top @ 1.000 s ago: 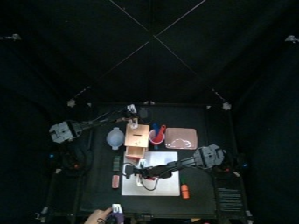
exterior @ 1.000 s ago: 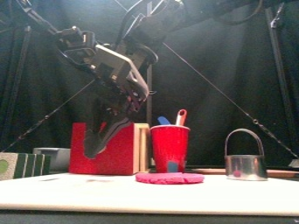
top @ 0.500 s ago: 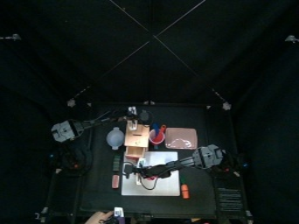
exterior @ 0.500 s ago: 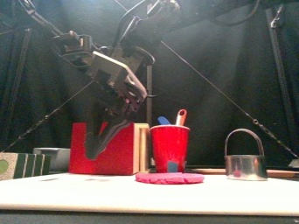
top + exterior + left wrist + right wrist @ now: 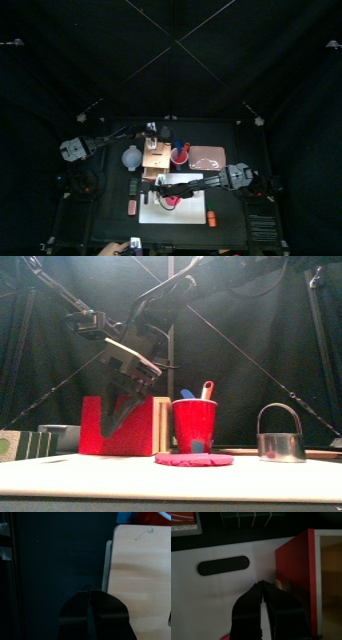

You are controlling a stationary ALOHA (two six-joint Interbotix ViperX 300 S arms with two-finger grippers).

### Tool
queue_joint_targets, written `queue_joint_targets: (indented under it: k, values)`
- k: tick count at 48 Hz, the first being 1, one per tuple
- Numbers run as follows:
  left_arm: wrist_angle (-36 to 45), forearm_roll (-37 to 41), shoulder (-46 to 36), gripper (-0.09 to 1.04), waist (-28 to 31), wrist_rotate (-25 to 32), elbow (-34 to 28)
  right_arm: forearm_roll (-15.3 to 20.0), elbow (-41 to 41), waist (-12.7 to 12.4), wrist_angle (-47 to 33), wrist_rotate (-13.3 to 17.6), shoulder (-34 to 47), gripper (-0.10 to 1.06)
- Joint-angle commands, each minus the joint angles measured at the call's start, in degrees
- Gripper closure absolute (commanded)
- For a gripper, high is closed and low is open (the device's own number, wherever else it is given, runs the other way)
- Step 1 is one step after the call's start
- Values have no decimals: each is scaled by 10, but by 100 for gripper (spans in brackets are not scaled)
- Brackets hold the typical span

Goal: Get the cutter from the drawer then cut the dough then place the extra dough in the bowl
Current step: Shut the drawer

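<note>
The pale wooden box (image 5: 156, 160) stands left of centre, its red drawer front (image 5: 118, 428) facing the table's front. My right gripper (image 5: 118, 406) hangs shut just in front of that drawer face; in the right wrist view its tips (image 5: 262, 587) sit beside the red front (image 5: 294, 567), over the white cutting board (image 5: 231, 592). The flat pink dough (image 5: 194, 459) lies on the board (image 5: 187, 205). To its right stands the metal cutter (image 5: 278, 442), upright with its wire handle raised. My left gripper (image 5: 90, 596) is shut and empty over the table beside the box top (image 5: 143, 567).
A red cup (image 5: 195, 424) holding a blue and a red toy knife stands behind the dough. The blue-grey bowl (image 5: 130, 157) sits left of the box, the pink tray (image 5: 209, 157) to its right. A small orange toy (image 5: 211, 216) lies at the board's front right.
My right gripper has shifted a little at the same height in front of the red drawer face. The dough, cutter and cup have not moved.
</note>
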Motion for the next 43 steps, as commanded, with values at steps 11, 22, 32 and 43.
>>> queue_joint_targets:
  k: [11, 22, 32, 43]
  values:
    - [-3, -2, -8, 55, 2, -3, -5, -10, -10, -18, 41, -1, -18, 69]
    - [-3, -2, -7, 56, 2, -4, 0, -40, -10, -23, 69, -1, -25, 69]
    - [-3, -2, -8, 56, 2, -5, 4, -54, -8, -34, 71, -4, -25, 69]
    - [-3, -2, -8, 56, 3, -6, 10, -64, 0, -56, 63, -5, -25, 69]
